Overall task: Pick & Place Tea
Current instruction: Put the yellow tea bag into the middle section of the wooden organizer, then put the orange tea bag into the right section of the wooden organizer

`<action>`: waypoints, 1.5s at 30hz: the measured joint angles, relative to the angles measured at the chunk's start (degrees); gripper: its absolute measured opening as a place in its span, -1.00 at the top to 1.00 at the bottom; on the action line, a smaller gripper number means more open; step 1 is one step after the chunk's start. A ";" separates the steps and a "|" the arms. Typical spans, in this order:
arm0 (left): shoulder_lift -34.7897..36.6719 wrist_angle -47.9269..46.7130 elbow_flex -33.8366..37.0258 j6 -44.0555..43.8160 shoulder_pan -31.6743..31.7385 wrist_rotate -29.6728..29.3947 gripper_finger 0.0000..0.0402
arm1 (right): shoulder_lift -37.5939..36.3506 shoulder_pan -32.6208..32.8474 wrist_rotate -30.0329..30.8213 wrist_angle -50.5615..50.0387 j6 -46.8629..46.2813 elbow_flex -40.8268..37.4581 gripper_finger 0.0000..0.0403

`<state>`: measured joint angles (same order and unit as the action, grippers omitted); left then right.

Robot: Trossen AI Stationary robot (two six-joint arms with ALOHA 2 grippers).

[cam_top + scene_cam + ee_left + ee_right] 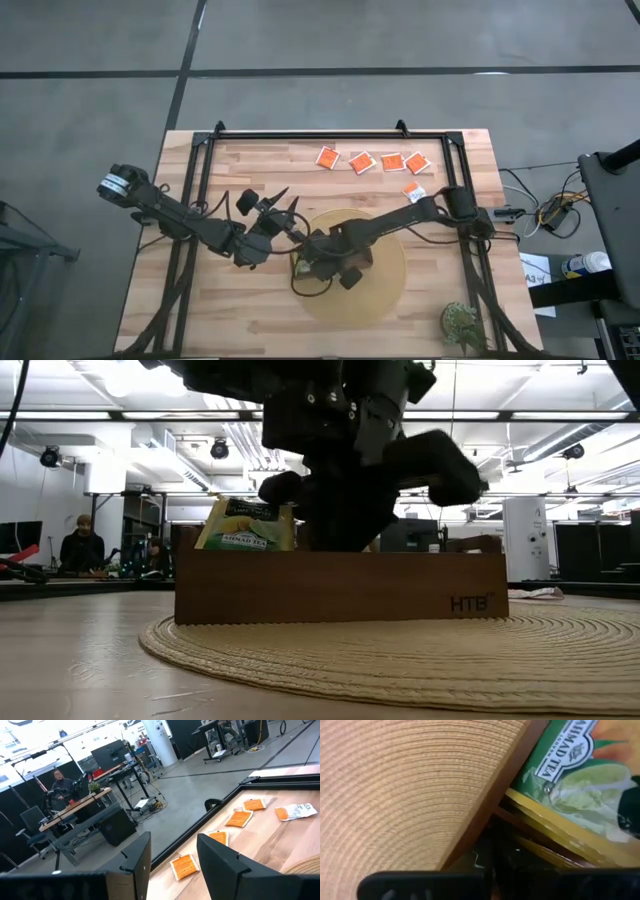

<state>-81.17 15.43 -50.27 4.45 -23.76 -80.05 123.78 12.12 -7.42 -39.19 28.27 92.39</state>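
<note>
While the right gripper point(322, 268) reached into the brown wooden tray point(340, 588) on the round woven mat point(385, 290), jaws shut, seemingly seating a green-and-yellow tea sachet point(247, 525), orange sachets point(372, 161) lay at twelve o'clock; the left gripper point(285, 213) waited at nine o'clock, jaws open.

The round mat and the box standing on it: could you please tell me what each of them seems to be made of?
The round mat looks like woven straw or a similar plant fibre, matte: concentric coiled ribs show in its pale tan surface. The box looks like wood, smooth and mid-brown with a faint satin finish: flat boards with straight edges and letters marked near one corner. Whether it is solid wood or veneer cannot be told.
</note>
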 joint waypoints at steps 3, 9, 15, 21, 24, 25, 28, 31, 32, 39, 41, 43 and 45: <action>0.00 0.23 -0.01 -0.26 0.01 -0.09 0.24 | 0.08 -0.14 -0.46 -1.95 -1.47 1.03 0.96; 0.11 0.34 -0.01 -0.34 -0.03 -0.68 0.24 | -2.32 -0.02 -0.68 -2.87 -3.43 0.71 0.96; 0.15 0.25 -0.01 -0.32 -0.03 -1.00 0.24 | -3.54 0.42 -1.02 -3.09 -4.34 0.71 0.96; 0.22 0.23 -0.01 -0.20 -0.03 -1.05 0.24 | -5.20 0.79 -2.00 -3.71 -5.52 0.71 0.96; 0.22 0.19 -0.01 -0.07 -0.03 -1.07 0.24 | -6.54 0.99 -2.11 -4.51 -7.32 0.53 0.96; 0.22 0.13 -0.02 -0.07 -0.03 -1.08 0.24 | -7.16 1.14 -2.09 -4.65 -8.27 0.53 0.96; 0.41 -0.13 -0.08 -0.02 -0.03 -2.07 0.24 | -8.80 1.85 -2.13 -6.58 -10.15 0.49 0.96; 0.59 -0.72 -0.08 -0.85 -0.37 -2.58 0.24 | -10.92 2.59 -2.29 -7.72 -11.20 -0.24 0.96; 0.63 -1.34 -0.08 -1.45 -0.61 -2.48 0.24 | -11.54 2.72 -2.27 -7.86 -11.40 -0.58 0.96; 3.91 -8.92 -0.06 -7.35 -0.66 24.43 0.24 | -17.81 3.74 -2.27 -6.61 -11.33 -6.59 0.96; 4.51 -9.34 0.73 -8.44 0.59 35.90 0.24 | -20.17 3.72 -2.24 -5.11 -11.39 -9.03 0.96; 4.51 -9.03 1.50 -8.59 1.85 44.41 0.24 | -22.63 3.59 -2.11 -3.75 -11.38 -11.57 0.96; 3.90 -7.83 2.43 -7.89 3.35 50.29 0.24 | -25.37 3.39 -2.03 -1.92 -11.38 -14.22 0.96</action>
<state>-77.27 7.60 -47.84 -3.44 -20.41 -29.76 98.41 15.51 -9.45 -41.11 16.88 78.18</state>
